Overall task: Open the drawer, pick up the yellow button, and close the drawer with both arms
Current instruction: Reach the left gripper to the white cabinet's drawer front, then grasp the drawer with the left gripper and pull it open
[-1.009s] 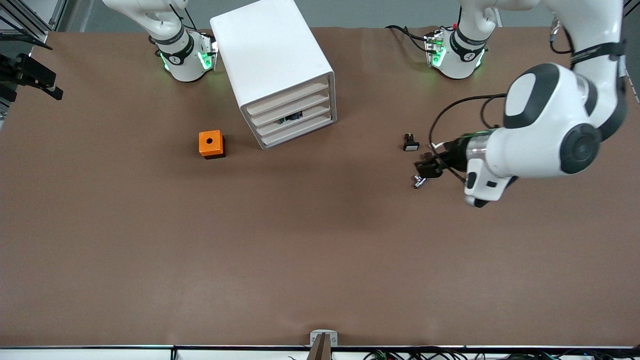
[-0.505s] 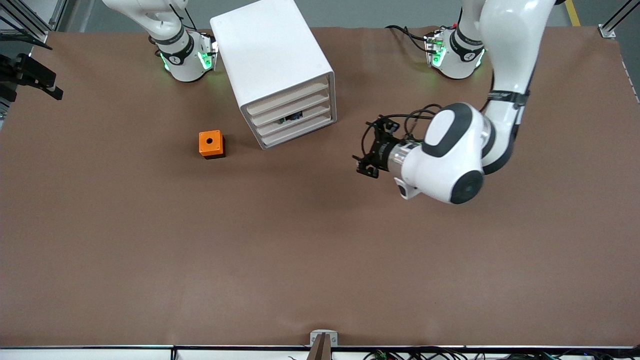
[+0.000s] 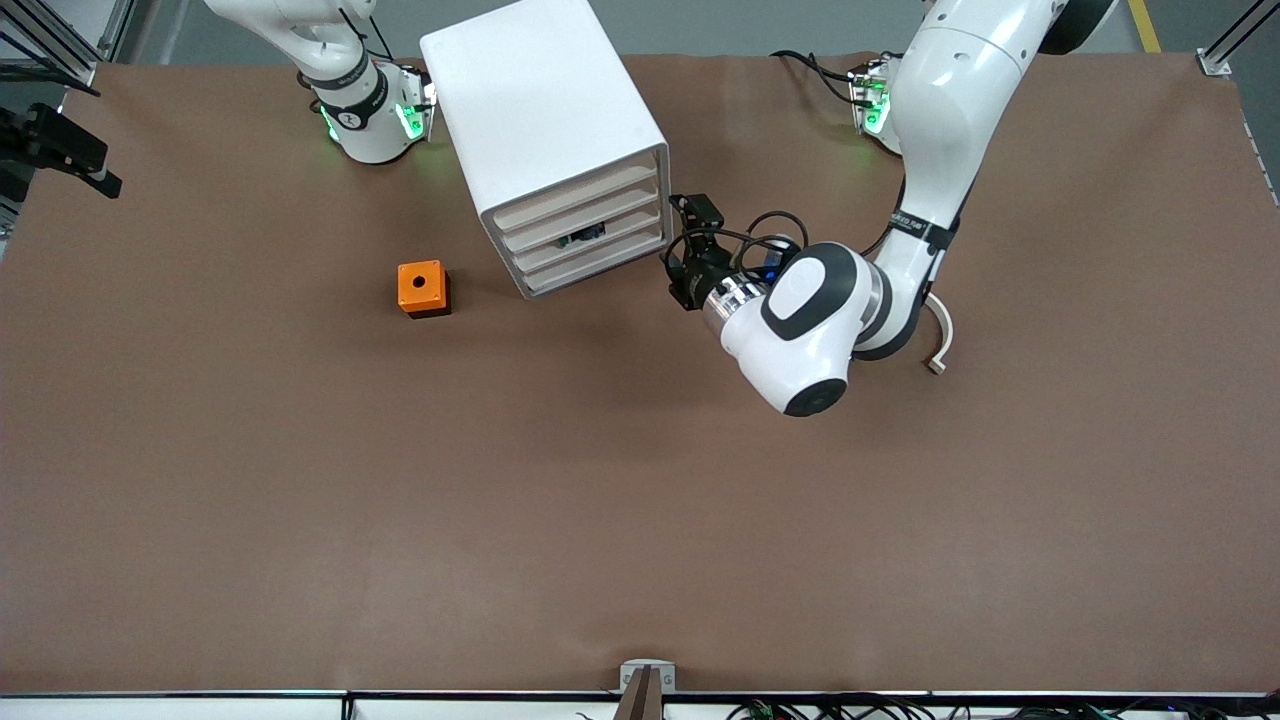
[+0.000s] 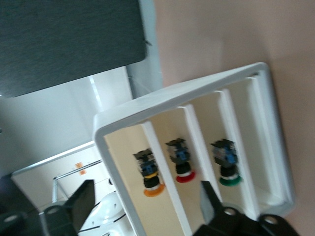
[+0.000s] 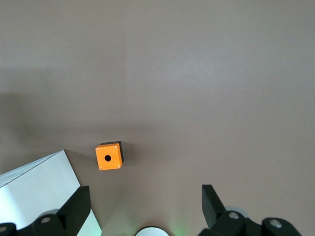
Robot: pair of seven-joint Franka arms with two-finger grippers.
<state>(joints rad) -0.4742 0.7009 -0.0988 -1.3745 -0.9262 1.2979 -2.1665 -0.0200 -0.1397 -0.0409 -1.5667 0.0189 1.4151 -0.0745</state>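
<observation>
A white drawer cabinet (image 3: 545, 110) stands at the back of the table. My left gripper (image 3: 682, 260) is open and empty, right in front of its drawer fronts. In the left wrist view the cabinet's frame (image 4: 197, 93) holds three small push-buttons side by side between white dividers. The button (image 4: 150, 176) with the orange cap sits between my left gripper's (image 4: 146, 196) spread fingers, farther in; red-capped and green-capped ones sit beside it. My right gripper (image 5: 145, 191) is open and empty, high above the table; it shows at the far left edge of the front view.
An orange cube with a hole (image 3: 423, 287) sits on the brown mat toward the right arm's end, beside the cabinet; it also shows in the right wrist view (image 5: 109, 157). The left arm's forearm (image 3: 800, 330) hangs over the mat next to the cabinet.
My left arm has swung from the left arm's end of the table to the cabinet's front. It now covers the small black part and the metal piece that lay there.
</observation>
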